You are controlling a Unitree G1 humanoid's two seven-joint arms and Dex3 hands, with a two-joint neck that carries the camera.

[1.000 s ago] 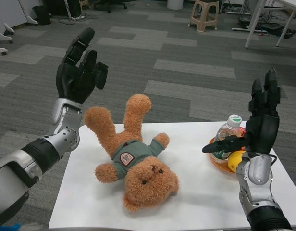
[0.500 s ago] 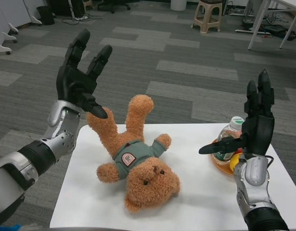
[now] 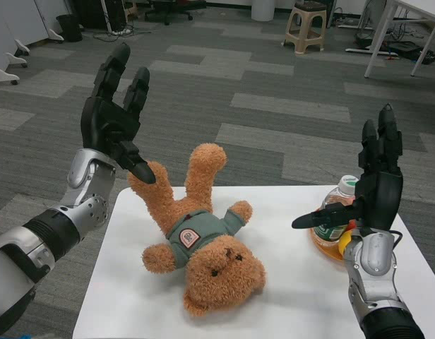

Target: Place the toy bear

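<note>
Toy bear (image 3: 200, 244) lay on back, mid-table (image 3: 288, 296). Left hand (image 3: 113, 116) hovered above bear's leg, spread, empty, thumb swung down since before; right hand (image 3: 373, 187) waited beside, spread. Bear not grabbed or released.

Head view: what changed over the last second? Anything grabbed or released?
The left hand went from fingers bunched together to spread, thumb now pointing down toward a leg of the brown plush toy bear in the green shirt; whether it touches is unclear. Nothing grabbed or released. The whole picture shifted slightly, so the camera moved. Bear on its back on the white table, the open right hand, the plastic bottle: unchanged.
</note>
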